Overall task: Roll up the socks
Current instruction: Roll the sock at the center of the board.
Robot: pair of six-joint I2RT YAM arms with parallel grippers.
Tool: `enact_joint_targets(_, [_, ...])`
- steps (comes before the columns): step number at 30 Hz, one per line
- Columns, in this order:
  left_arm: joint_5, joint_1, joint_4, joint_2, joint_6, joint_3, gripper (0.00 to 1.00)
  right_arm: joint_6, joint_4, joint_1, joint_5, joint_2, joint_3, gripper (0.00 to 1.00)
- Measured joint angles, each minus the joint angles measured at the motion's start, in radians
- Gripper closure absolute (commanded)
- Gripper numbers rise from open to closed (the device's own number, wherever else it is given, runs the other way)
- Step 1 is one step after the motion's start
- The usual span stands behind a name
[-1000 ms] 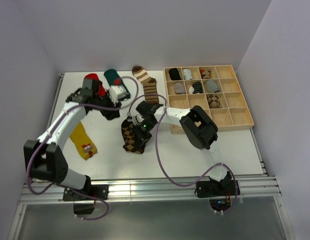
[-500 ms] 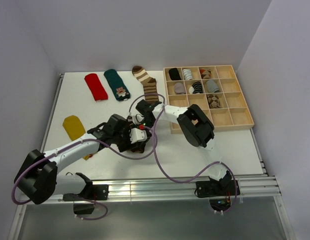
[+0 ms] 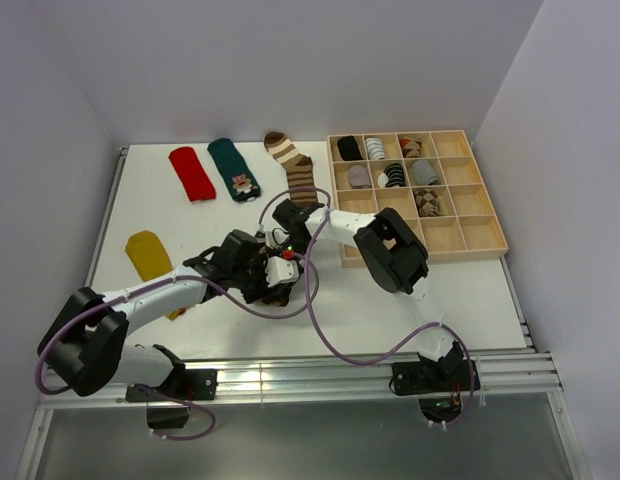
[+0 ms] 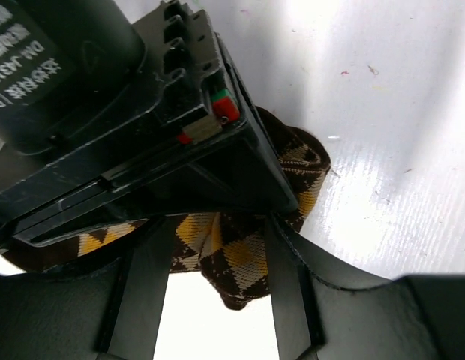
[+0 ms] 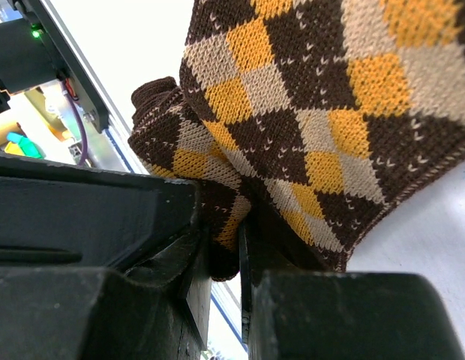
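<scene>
Table (image 3: 470, 300): white, arms at the near edge.

Tray (image 3: 450, 133): wooden grid at far right. Rolled socks in seven cells: the first three of the far row, the first three of the second row, and the third of the third row.

Loose socks, far left of the table:
- Striped sock (image 3: 295, 170) runs far to near, its near end just beside the right arm.
- Teal sock (image 3: 235, 170) and red sock (image 3: 191, 172) lie side by side, both slanting far-left to near-right.
- Mustard sock (image 3: 147, 255) at left, its near part hidden by the left arm.

Argyle sock (image 4: 232, 255): mid-table, almost wholly covered from above by both grippers. Long axis not readable overhead. In the left wrist view it runs crosswise to the fingers, with a rounded end up-right.

Left gripper (image 4: 214, 232): jaws about half open, straddling the argyle sock, which spreads past both fingers; no clamp seen.

Right gripper (image 5: 225, 247): jaws nearly closed, pinching a fold at the argyle sock's edge.
</scene>
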Motion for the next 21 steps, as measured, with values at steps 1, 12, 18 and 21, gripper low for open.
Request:
enact_joint_targets(1, [0.003, 0.000, -0.002, 0.003, 0.000, 0.000, 0.43, 0.000, 0.000, 0.000, -0.001, 0.000, 0.000, 0.92])
enact_joint_targets(12, [0.100, 0.047, -0.105, 0.053, -0.003, 0.048, 0.42, 0.000, 0.006, -0.004, -0.006, 0.000, -0.006, 0.92])
enact_joint_targets(18, [0.133, 0.078, -0.112, 0.093, -0.006, 0.069, 0.43, 0.002, 0.019, -0.006, -0.016, 0.000, -0.017, 0.93])
enact_joint_targets(21, [0.151, 0.087, -0.111, 0.110, -0.008, 0.071, 0.44, 0.002, 0.025, -0.008, -0.021, 0.000, -0.021, 0.93])
